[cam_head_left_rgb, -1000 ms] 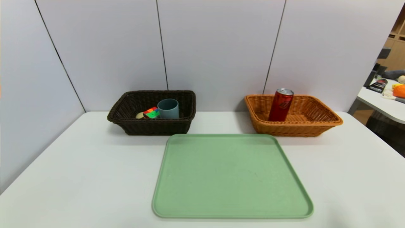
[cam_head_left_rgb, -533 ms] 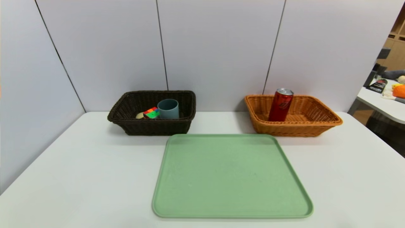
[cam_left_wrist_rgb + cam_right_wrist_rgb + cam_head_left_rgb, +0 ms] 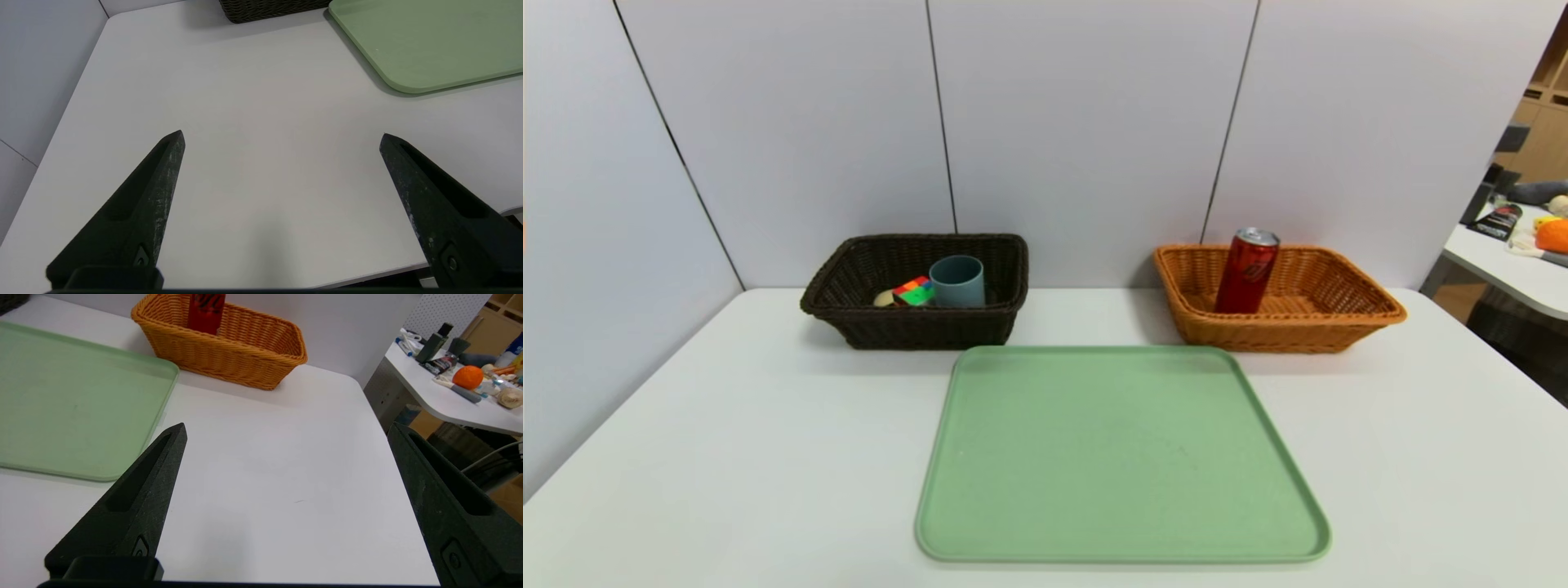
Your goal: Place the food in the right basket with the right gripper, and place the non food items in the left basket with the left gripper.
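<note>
The red can [image 3: 1247,271] stands upright inside the orange-tan right basket [image 3: 1372,313]; the right wrist view shows the can [image 3: 205,312] and that basket [image 3: 245,361] too. In the dark brown left basket [image 3: 866,327] sit the puzzle cube [image 3: 913,291], the blue-grey cup [image 3: 957,281] and a yellow bit of the spoon [image 3: 883,299]. Neither arm shows in the head view. My left gripper [image 3: 282,136] hangs open over bare table near the front left edge. My right gripper [image 3: 286,430] hangs open over bare table at the front right. Nothing is between either pair of fingers.
A green tray [image 3: 964,523] lies bare at the table's middle, in front of both baskets. Grey panel walls close the back and left. Beyond the table's right edge stands a second table [image 3: 449,404] with clutter, an orange [image 3: 467,377] among it.
</note>
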Action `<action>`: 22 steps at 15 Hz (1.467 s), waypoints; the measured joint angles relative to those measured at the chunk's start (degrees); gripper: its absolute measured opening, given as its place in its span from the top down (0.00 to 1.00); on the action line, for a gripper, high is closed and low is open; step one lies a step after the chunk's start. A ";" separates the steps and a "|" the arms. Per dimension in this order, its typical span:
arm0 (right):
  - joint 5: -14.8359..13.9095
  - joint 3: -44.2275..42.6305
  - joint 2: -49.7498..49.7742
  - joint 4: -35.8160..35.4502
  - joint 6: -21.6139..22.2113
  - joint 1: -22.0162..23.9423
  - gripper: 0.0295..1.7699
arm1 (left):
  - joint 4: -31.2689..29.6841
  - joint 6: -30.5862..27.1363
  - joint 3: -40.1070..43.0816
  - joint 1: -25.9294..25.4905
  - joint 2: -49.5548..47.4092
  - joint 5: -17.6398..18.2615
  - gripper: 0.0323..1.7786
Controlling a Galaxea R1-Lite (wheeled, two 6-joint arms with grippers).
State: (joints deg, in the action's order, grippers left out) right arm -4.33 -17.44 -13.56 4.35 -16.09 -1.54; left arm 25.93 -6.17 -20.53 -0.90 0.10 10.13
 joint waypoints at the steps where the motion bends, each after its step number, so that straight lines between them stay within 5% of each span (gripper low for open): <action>1: 0.06 0.94 0.88 -0.02 0.79 0.13 0.04 | -0.02 -0.02 0.57 0.00 -0.02 -0.13 0.05; 8: 2.66 8.39 10.92 3.36 3.15 1.13 0.04 | -3.55 0.05 5.79 0.05 -0.05 -3.96 0.05; 14: 3.95 14.23 13.48 -1.57 2.40 1.23 0.04 | -26.44 0.55 19.68 0.05 -0.02 -9.47 0.05; 18: 7.44 15.52 13.63 -2.54 2.65 1.21 0.04 | -26.09 0.72 20.48 0.02 -0.02 -10.06 0.05; 22: 7.68 15.99 13.63 -2.10 3.58 1.21 0.04 | -26.09 0.91 20.50 0.02 0.00 -9.97 0.05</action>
State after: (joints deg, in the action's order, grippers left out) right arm 3.35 -1.45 0.07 2.26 -12.51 -0.33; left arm -0.16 -5.25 -0.02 -0.88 0.10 0.16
